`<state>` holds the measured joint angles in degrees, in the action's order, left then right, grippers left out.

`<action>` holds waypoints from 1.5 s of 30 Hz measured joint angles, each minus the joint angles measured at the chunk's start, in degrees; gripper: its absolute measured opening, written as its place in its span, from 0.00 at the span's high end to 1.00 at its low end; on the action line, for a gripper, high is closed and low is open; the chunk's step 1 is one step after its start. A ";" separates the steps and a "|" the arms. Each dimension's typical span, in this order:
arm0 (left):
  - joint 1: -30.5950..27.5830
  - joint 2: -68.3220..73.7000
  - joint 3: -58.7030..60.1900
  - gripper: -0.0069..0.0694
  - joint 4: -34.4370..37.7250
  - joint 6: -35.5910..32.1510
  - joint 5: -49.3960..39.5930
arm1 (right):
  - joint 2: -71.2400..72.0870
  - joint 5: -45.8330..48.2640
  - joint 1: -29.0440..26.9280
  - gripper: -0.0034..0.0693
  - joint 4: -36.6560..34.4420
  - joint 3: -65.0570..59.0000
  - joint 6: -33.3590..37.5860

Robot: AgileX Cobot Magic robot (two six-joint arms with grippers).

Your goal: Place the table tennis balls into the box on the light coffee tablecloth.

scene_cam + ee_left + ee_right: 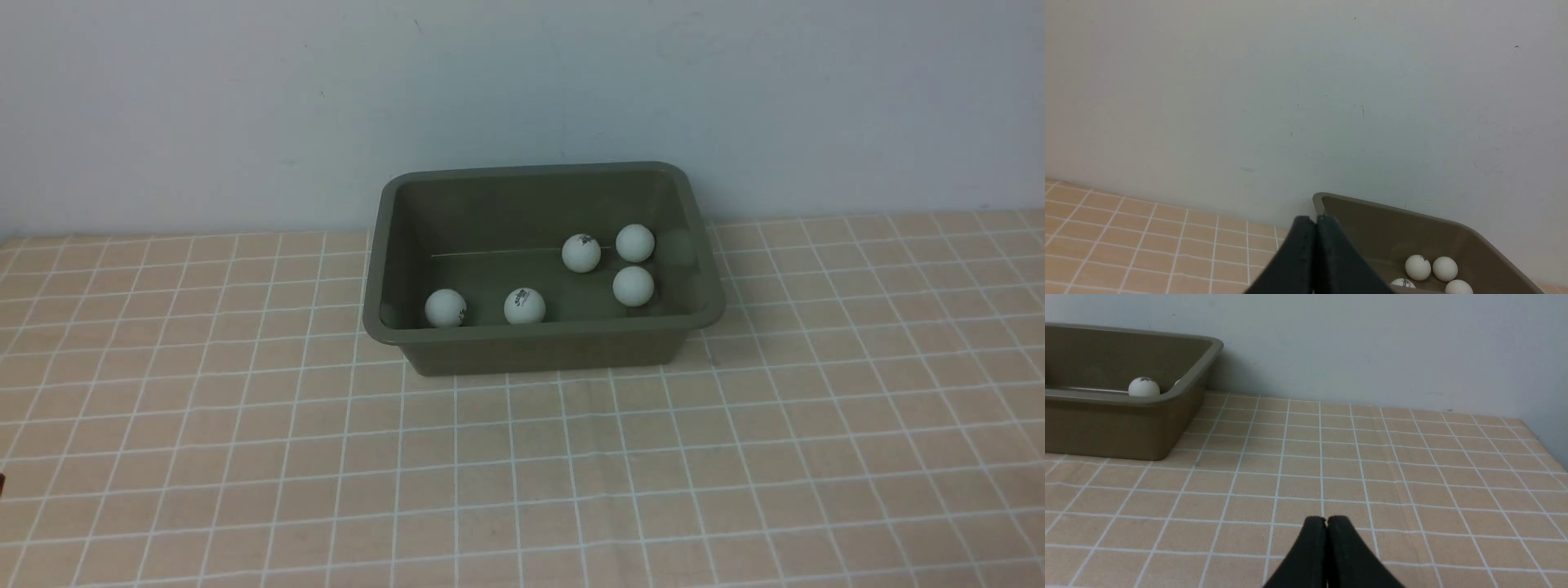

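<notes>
A: What does everything rest on?

B: A table covered by the light coffee tablecloth point(571, 457), a peach-tan cloth ruled with thin white lines into small squares. It lies mostly flat, with faint creases near the front. Behind it rises a plain pale wall point(522, 90), matte, with a few tiny dark specks and scuffs.

A: And the box?

B: The box point(535, 351) sits on the cloth toward the back, close against the wall. It is olive-green plastic, rectangular with rounded corners, a flared rim and walls sloping inward to a smooth floor.

A: Where are the table tennis balls?

B: All five are inside it. Two lie along the near wall: one point(446, 308) near the left corner, another point(524, 305) beside it, apart. Three cluster to the right: one point(581, 252), one point(635, 242) just beside it, and one point(633, 286) nearer the front. They are white, matte and round.

A: Any writing?

B: Small dark printed logos show on at least two balls, too small to read.

A: The tools?

B: Neither appears in the front view. In the left wrist view the left tool point(1316, 222) has its black fingers pressed together, clenched on nothing, near the box's corner. The right tool point(1326, 522) is likewise clenched and empty, over bare cloth well apart from the box.
</notes>
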<state>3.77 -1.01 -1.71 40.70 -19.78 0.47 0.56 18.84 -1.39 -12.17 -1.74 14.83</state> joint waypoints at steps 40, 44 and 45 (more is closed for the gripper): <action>0.00 0.00 3.45 1.00 -31.39 12.35 -13.26 | 0.00 2.01 0.00 0.98 0.00 0.05 0.00; 0.00 0.00 3.45 1.00 -31.45 12.72 -13.54 | 0.00 2.01 0.00 0.98 0.00 0.05 0.00; 0.00 0.00 3.45 1.00 -31.49 12.72 -13.60 | 0.00 2.01 0.00 0.98 0.00 0.05 0.00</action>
<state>3.77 -1.01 1.73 9.21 -7.06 -13.13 0.56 20.85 -1.39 -12.17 -1.69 14.83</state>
